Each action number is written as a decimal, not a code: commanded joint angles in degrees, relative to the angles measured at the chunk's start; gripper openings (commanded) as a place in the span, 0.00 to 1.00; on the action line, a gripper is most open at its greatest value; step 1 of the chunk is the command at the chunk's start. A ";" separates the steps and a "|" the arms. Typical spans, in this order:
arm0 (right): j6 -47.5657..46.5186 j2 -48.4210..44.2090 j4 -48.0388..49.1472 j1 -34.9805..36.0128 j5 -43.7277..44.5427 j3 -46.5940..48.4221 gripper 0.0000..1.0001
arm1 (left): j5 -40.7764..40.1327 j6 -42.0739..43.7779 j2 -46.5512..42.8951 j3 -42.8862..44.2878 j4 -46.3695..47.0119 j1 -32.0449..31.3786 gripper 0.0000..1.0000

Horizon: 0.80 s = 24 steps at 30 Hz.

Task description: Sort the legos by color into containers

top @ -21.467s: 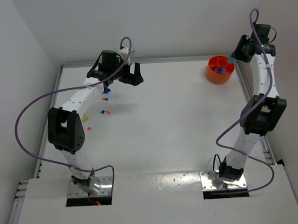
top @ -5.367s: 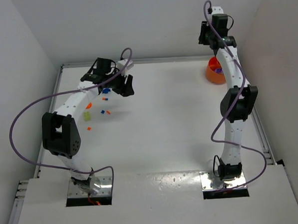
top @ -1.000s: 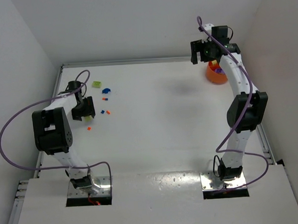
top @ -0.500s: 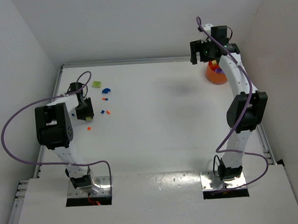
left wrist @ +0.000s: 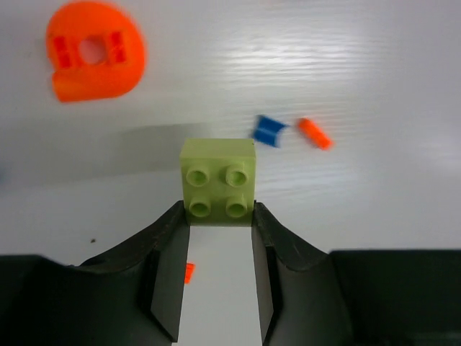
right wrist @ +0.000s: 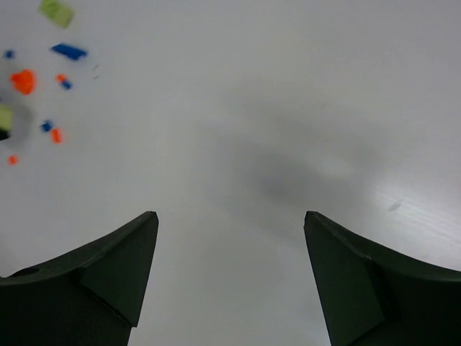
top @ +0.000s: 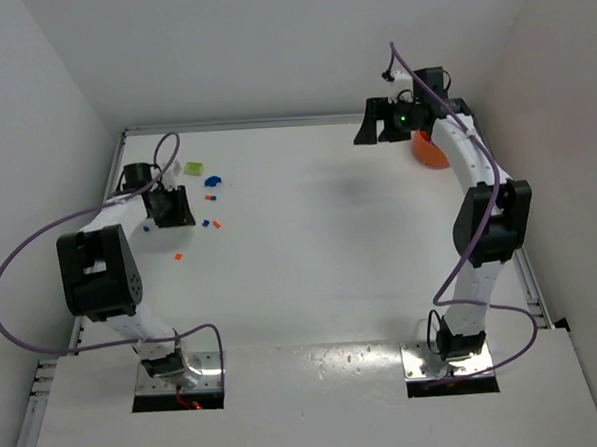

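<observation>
A pale yellow-green lego (left wrist: pixel 218 180) sits between my left gripper's (left wrist: pixel 218 216) fingertips, which press on both of its sides; this gripper (top: pixel 167 206) is low over the table's far left. Ahead of it lie a round orange piece (left wrist: pixel 95 50), a blue lego (left wrist: pixel 269 130) and an orange lego (left wrist: pixel 315 133). More legos lie nearby: a yellow-green one (top: pixel 193 169), a blue one (top: pixel 213 181) and small orange ones (top: pixel 178 257). My right gripper (top: pixel 372 128) hangs open and empty (right wrist: pixel 230 216), left of the orange container (top: pixel 430 154), which its arm partly hides.
A raised rail (top: pixel 120 153) borders the table at the left and back. White walls stand close behind and on both sides. The left arm's purple cable (top: pixel 39 242) loops out over the left edge.
My left gripper has narrowed onto the yellow-green lego and shifted left and towards the front. My right gripper has swung left, away from the orange container.
</observation>
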 commanded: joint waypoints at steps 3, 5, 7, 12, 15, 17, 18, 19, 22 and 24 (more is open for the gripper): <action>13.98 -3.54 5.42 3.05 -19.53 -4.81 0.80 | 24.90 6.70 -10.83 3.19 1.36 -3.79 0.30; 17.59 -2.75 7.62 4.63 -23.23 -4.81 0.80 | 30.27 7.49 -12.16 4.59 1.36 -7.21 0.30; 18.83 -0.74 8.50 5.86 -25.07 -3.76 0.79 | 32.14 8.20 -13.22 5.21 1.36 -10.02 0.30; 24.63 2.34 12.73 9.91 -27.63 -0.78 0.79 | 31.80 11.98 -14.28 6.26 1.36 -19.26 0.30; 27.26 4.27 15.62 12.11 -29.65 -0.24 0.79 | 29.60 12.51 -14.28 7.66 1.36 -22.86 0.30; 28.49 4.81 16.15 13.07 -30.89 0.28 0.79 | 27.23 13.03 -13.75 8.46 1.88 -24.36 0.30; 29.63 5.59 16.76 13.60 -31.67 0.28 0.79 | 26.44 13.04 -13.75 8.99 1.88 -25.58 0.30; 30.25 5.60 17.46 14.48 -32.55 0.29 0.79 | 24.00 12.51 -13.75 8.99 3.02 -26.20 0.30; 32.10 6.21 18.70 15.80 -34.04 -1.20 0.79 | 22.57 12.51 -13.75 8.99 5.57 -27.96 0.30; 32.71 6.74 19.40 16.41 -34.66 -1.21 0.79 | 21.86 12.51 -13.75 8.99 6.10 -28.50 0.30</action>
